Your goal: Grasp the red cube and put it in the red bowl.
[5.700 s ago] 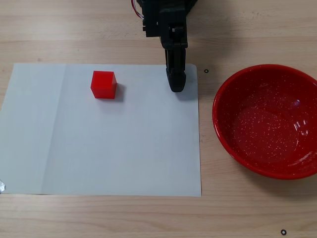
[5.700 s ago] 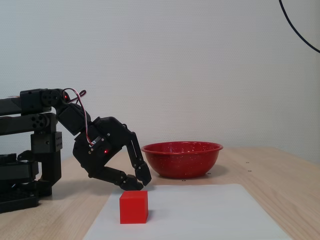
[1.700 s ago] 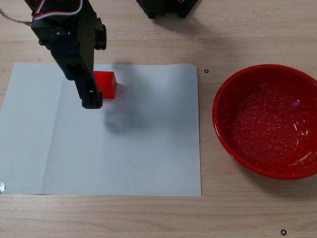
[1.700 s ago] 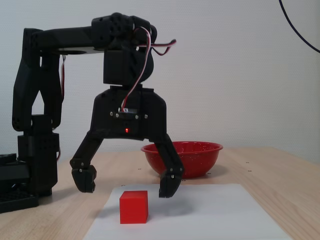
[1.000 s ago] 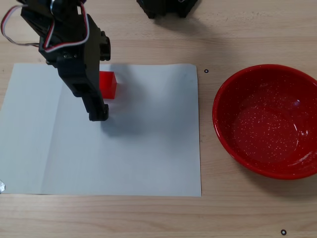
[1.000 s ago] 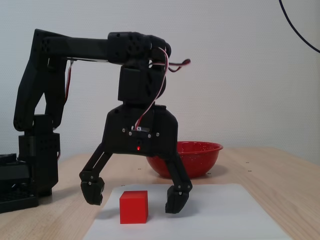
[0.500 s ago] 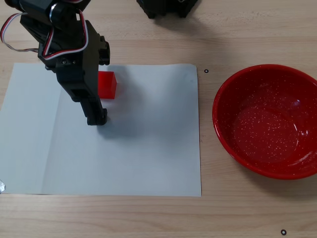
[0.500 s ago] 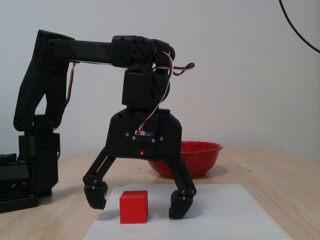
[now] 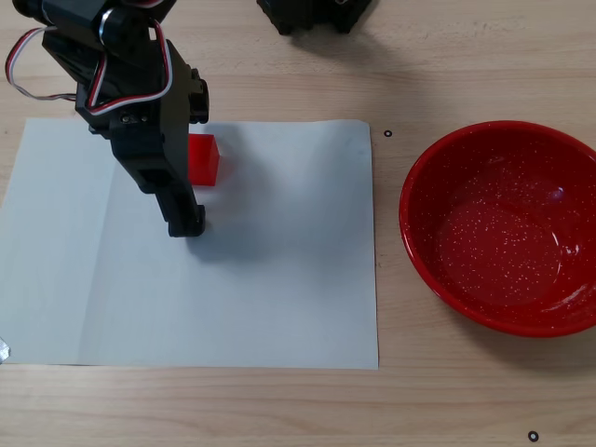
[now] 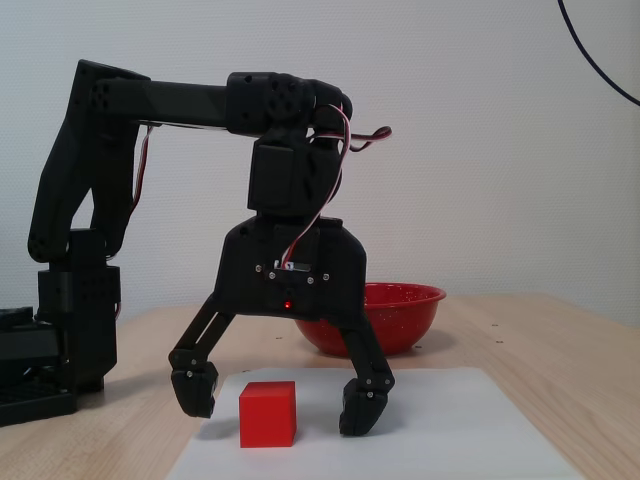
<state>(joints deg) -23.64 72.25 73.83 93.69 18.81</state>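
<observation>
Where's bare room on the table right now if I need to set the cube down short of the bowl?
In the top-down fixed view, the white paper is bare from the gripper across to its right edge, and along its whole near half. A narrow wood strip separates that edge from the red bowl. It is crowded only at the paper's upper left, where the open gripper straddles the red cube.

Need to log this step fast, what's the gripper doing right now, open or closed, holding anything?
Gripper: open and holding nothing; its fingers straddle the red cube, which sits on the white paper.
</observation>
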